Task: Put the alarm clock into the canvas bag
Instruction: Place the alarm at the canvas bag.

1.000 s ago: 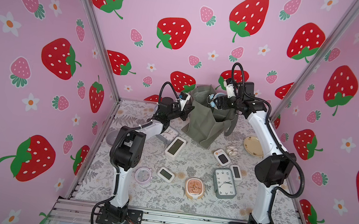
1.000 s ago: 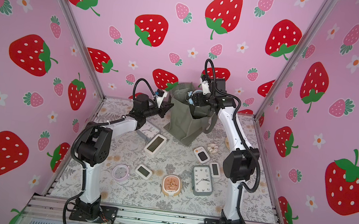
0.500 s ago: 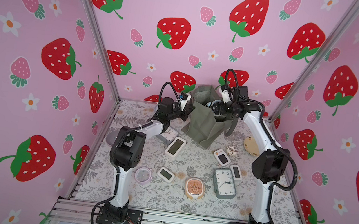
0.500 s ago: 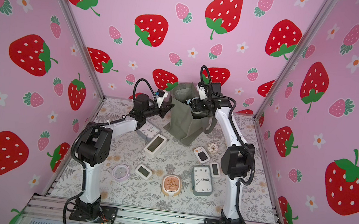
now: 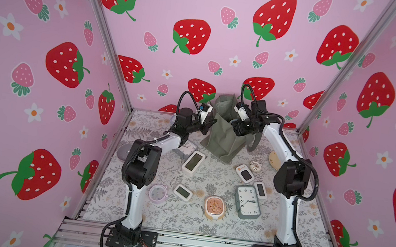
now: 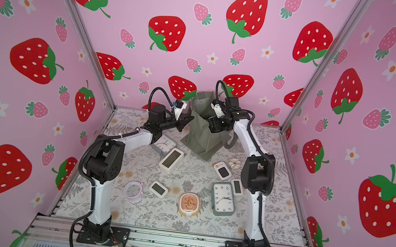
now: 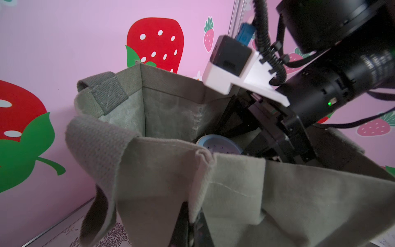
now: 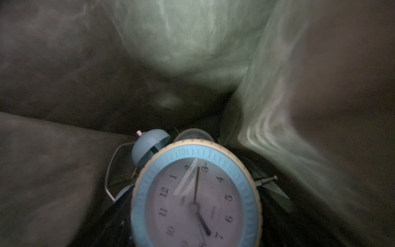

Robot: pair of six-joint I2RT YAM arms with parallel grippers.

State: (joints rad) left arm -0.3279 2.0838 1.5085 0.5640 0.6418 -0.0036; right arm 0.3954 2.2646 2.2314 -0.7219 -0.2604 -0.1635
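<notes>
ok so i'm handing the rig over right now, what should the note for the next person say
Grippers: the left gripper is shut on the rim of the canvas bag, holding its mouth open. The right gripper is down inside the bag, closed on the blue twin-bell alarm clock.
Done: the clock is lifted and inside the bag, with fabric all round it.
Not visible: whether the clock touches the bottom.
Left: open the right gripper to release the clock, draw that arm up and out, then let go of the rim.
</notes>
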